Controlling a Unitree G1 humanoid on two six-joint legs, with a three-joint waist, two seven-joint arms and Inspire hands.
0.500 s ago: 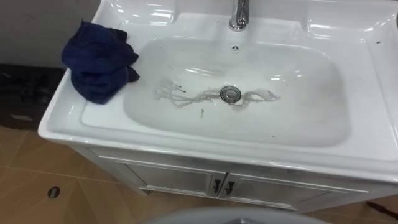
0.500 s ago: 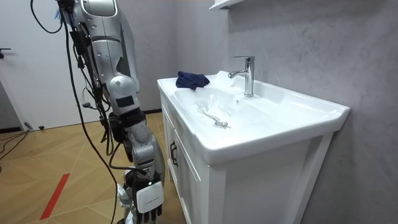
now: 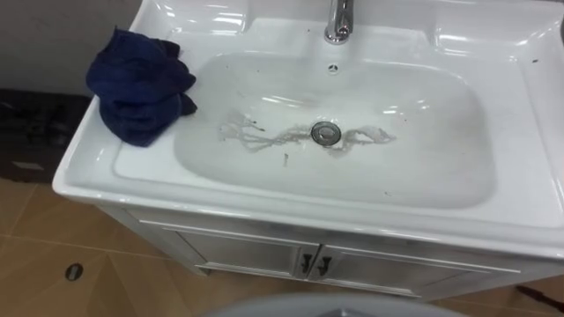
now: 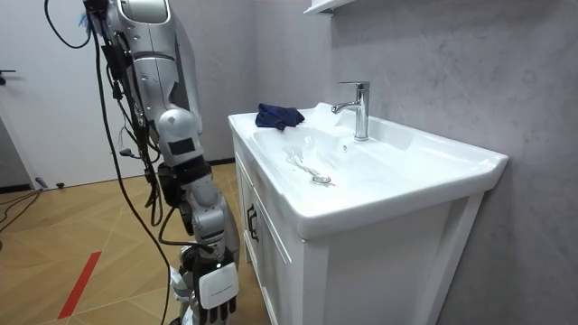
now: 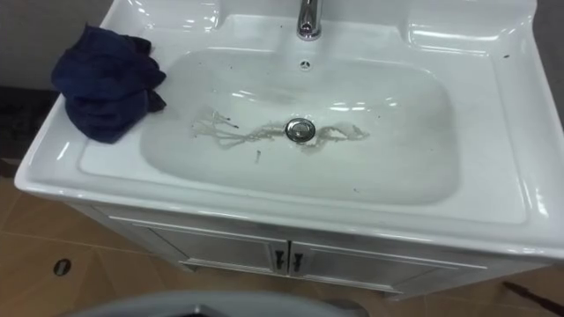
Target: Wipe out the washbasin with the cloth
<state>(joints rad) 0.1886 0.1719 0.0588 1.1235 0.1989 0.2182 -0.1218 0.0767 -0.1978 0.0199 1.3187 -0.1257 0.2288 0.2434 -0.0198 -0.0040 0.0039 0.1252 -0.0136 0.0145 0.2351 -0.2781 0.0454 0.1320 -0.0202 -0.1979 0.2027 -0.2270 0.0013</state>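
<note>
A white basin (image 3: 291, 207) is set in a vanity below me, with a metal drain (image 3: 326, 133) at its middle. A grey smear of dirt (image 3: 256, 135) runs across the bowl on both sides of the drain, with a few dark specks around it. On the basin's left rim lies a crumpled dark blue cloth (image 3: 139, 84), free of either hand. In the room view I stand upright at the vanity's front, and my right hand (image 4: 212, 291) hangs low beside my leg with relaxed fingers holding nothing.
A chrome faucet (image 3: 338, 22) stands at the back centre of the basin. Two cabinet doors with dark handles (image 3: 315, 262) sit under the front rim. The wall is close behind the vanity, and a shelf (image 4: 321, 7) is above it. Wooden floor lies to my left.
The eye view has shifted very slightly; the cloth, the basin and my hanging arm stay where they were.
</note>
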